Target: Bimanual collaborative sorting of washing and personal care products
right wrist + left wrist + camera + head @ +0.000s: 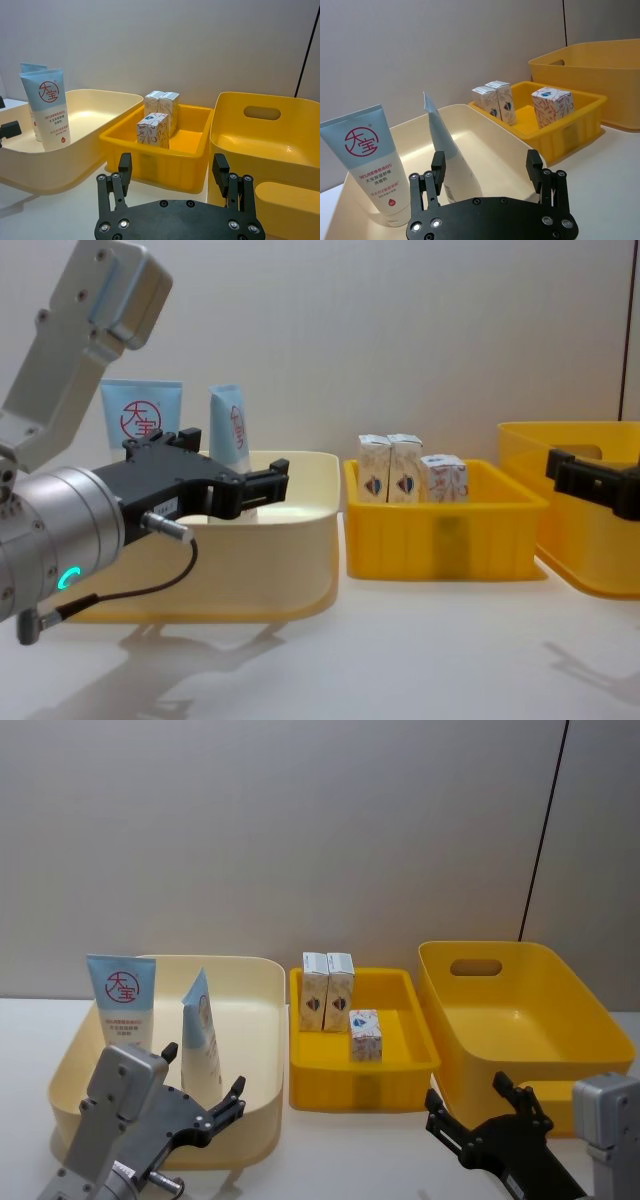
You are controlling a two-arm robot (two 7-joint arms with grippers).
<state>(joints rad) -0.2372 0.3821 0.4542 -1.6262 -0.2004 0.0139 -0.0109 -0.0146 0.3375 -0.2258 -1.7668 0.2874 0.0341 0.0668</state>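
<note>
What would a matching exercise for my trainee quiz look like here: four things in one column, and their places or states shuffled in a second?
Column one:
1. squeeze tubes
2. cartons
3. left gripper
4. right gripper

Column two:
a. open, just in front of the large yellow bin
b. standing in the cream bin
c. in the small yellow tray
d. open, at the cream bin's near wall

Pairs: 1-b, 2-c, 3-d, 4-a.
</note>
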